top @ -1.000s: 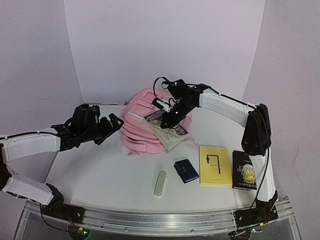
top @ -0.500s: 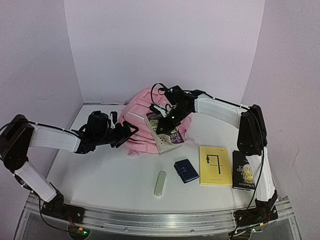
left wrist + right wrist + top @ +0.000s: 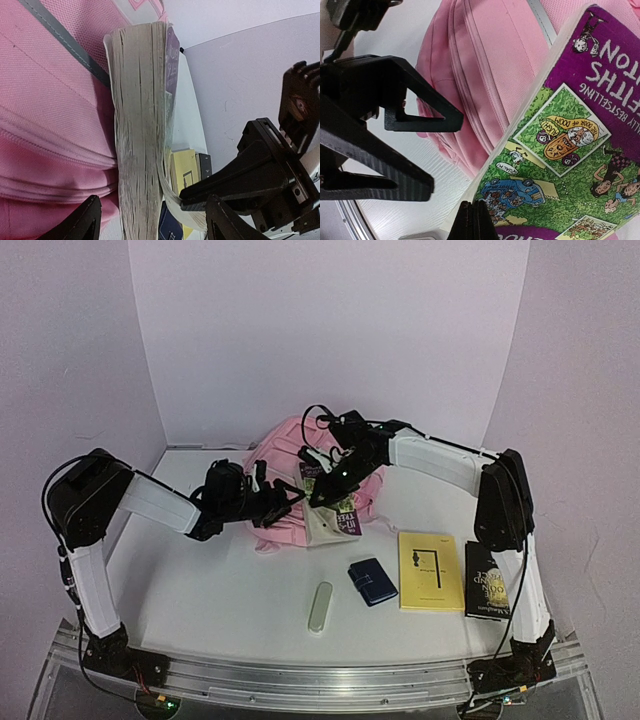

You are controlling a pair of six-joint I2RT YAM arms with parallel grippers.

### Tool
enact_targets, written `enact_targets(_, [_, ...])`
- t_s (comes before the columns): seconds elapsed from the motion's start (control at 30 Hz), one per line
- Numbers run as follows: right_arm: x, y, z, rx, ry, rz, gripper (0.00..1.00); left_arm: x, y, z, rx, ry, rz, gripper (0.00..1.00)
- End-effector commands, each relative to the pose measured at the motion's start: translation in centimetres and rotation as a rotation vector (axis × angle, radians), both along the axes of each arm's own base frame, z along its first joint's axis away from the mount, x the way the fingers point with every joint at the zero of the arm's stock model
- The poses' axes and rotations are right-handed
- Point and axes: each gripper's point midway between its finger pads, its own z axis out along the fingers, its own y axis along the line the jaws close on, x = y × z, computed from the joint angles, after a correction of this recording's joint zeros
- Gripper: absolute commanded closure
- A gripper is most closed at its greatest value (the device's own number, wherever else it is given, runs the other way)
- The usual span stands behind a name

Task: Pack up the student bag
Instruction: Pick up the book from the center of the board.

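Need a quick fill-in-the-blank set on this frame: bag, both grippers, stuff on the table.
1. The student bag is ____ in colour.
2. The right gripper is shut on the paperback, whose cover is mostly ____.
3. The left gripper stands ____, one finger on each side of the paperback's page edge.
4. The book lying between the blue wallet and the black book is ____.

Missing words: pink; purple; open; yellow.

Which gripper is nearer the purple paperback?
Right. The right gripper has its jaws shut on the edge of the purple paperback, against the student bag. The left gripper faces its page edge, jaws open, with no contact visible.
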Motion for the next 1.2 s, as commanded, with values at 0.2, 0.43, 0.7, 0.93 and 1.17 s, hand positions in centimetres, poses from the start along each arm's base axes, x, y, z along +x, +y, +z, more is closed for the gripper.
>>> enact_targets(0.2, [-0.7, 1.5, 0.2, 0.077, 0.029, 0.025, 1.00, 2.5, -2.5, 0.8, -0.105, -0.034, -0.017, 0.32])
enact_targets(0.43, [-0.9, 1.8, 0.1, 0.083, 0.031, 0.034, 1.00, 2.8, -3.7, 0.0, -0.162, -0.016, -0.056, 0.42])
enact_targets(0.7, [-1.0, 2.0, 0.7, 0.089, 0.021, 0.039, 1.00, 2.8, -3.7, 1.0, -0.169, -0.044, -0.062, 0.71])
enact_targets(0.93, [-1.8, 0.5, 6.2, 0.156, -0.035, 0.058, 0.46, 2.1, -2.8, 3.7, -0.160, -0.096, -0.055, 0.94])
enact_targets(1.17, [-0.7, -4.7, 14.2, 0.300, -0.069, -0.001, 0.14, 0.7, -2.7, 7.8, -0.128, -0.179, -0.118, 1.00])
